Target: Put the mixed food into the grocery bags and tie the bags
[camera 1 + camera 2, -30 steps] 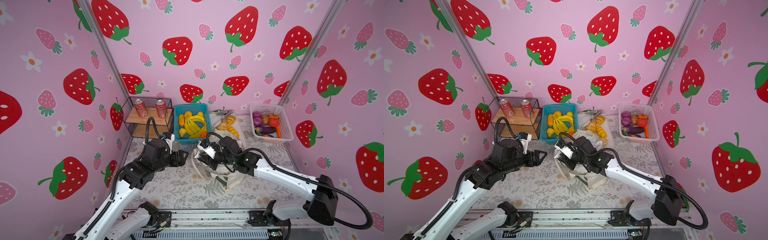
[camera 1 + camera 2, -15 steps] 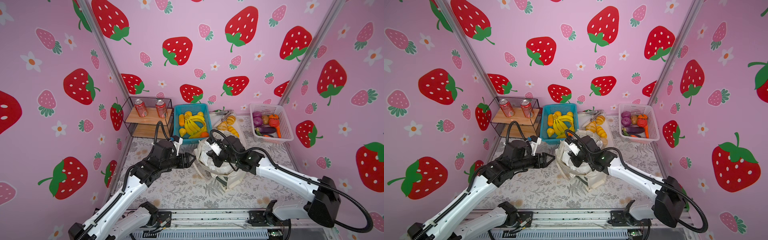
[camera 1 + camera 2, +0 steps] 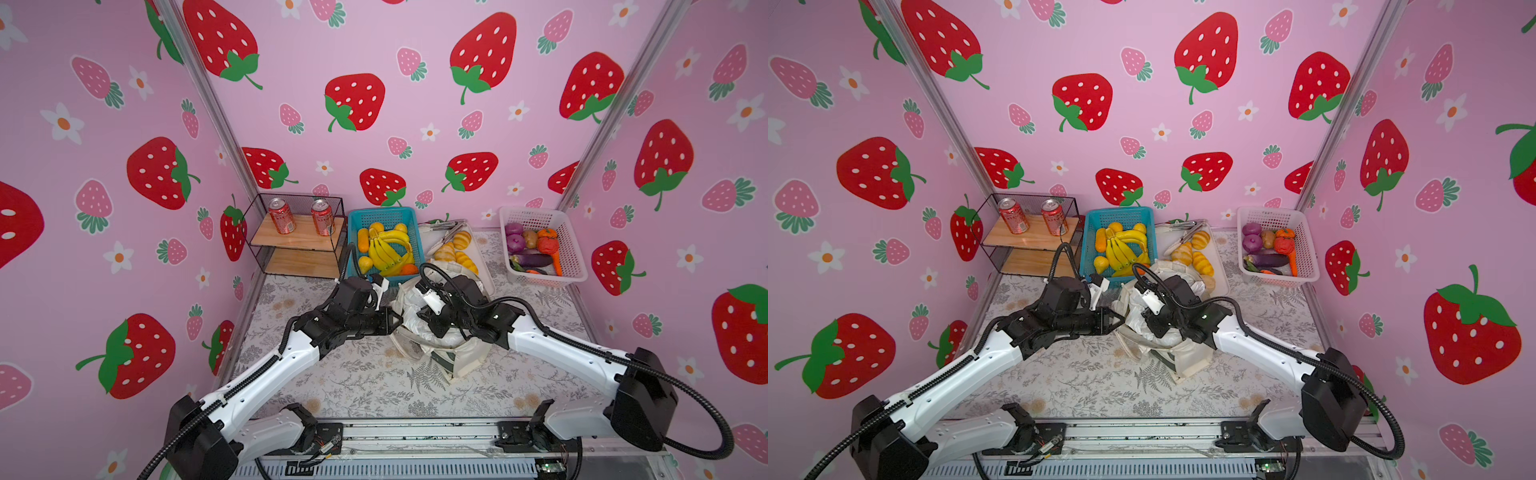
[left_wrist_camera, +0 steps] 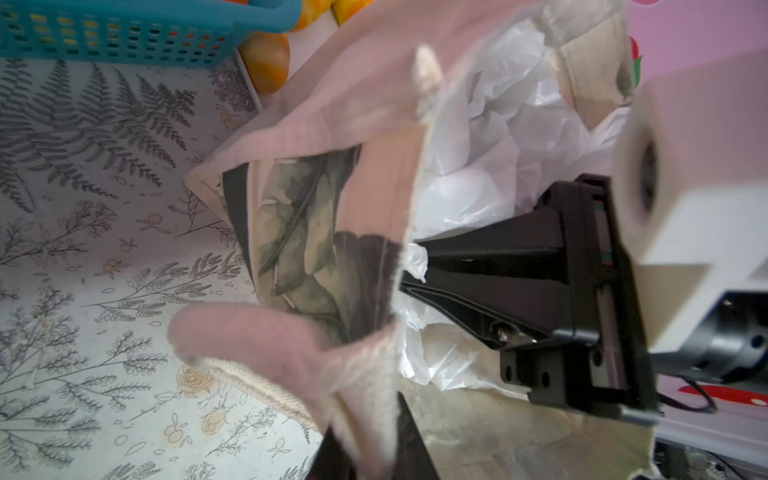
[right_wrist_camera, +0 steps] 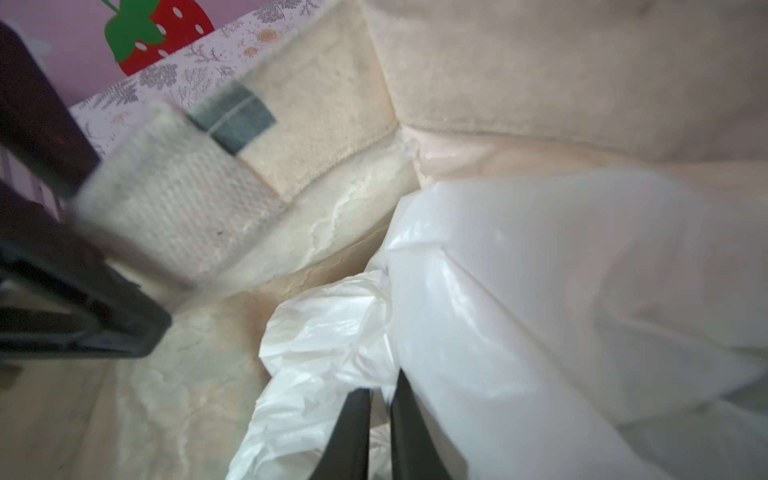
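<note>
The cream canvas tote [image 3: 457, 357] [image 3: 1183, 359] stands at mid-table with the white plastic bag [image 3: 415, 303] [image 3: 1138, 301] stuffed inside it. My left gripper [image 3: 397, 322] [image 3: 1117, 322] [image 4: 374, 449] is at the tote's left side, shut on its canvas rim. My right gripper [image 3: 432, 328] [image 3: 1152, 326] [image 5: 380, 399] reaches down into the tote. Its jaws stand almost together, pinching the white plastic film [image 5: 332, 332]. Golden rolls [image 3: 455, 249] lie on a white tray behind the tote. Toy fruits [image 3: 386, 249] fill a blue basket. Whatever is inside the bags is hidden.
A wire shelf [image 3: 299, 245] with two red cans [image 3: 282, 216] stands at back left. A white basket [image 3: 544, 249] of purple and orange vegetables sits at back right. The blue basket [image 3: 382, 216] and the white tray [image 3: 484, 266] stand just behind the tote. Pink walls close three sides.
My left gripper has moved right to the tote and shut on its rim. The right gripper has stayed inside the tote, shifting a little among the plastic.
</note>
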`<state>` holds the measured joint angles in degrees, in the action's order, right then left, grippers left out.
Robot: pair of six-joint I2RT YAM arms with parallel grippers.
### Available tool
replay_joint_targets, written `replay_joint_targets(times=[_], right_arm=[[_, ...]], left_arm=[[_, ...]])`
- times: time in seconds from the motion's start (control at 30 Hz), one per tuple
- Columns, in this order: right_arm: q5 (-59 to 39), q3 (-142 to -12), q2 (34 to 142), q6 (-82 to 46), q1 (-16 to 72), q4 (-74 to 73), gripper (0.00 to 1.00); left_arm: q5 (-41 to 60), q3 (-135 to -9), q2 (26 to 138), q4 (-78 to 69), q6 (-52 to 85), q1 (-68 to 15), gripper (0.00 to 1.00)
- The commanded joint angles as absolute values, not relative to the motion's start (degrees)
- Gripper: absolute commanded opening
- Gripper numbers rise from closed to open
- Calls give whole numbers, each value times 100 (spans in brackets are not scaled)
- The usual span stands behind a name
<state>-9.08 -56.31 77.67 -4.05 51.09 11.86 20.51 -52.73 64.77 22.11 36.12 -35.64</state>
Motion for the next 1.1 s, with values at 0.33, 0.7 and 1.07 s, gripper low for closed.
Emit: replay_joint_targets(times=[0.33,0.7,1.07], right_arm=[[-133,-6414,6850,-409,4903,2784,43],[-744,-5916,7947,-636,5123,2052,23],[-829,-6357,7300,-602,5145,1925,51]], left_arm=[[2207,-5716,6062,2336,3363,-3434,0],[2038,-5979,5918,2744,3082,-3246,0],[1920,-5880,5838,2916,2877,-2989,0]])
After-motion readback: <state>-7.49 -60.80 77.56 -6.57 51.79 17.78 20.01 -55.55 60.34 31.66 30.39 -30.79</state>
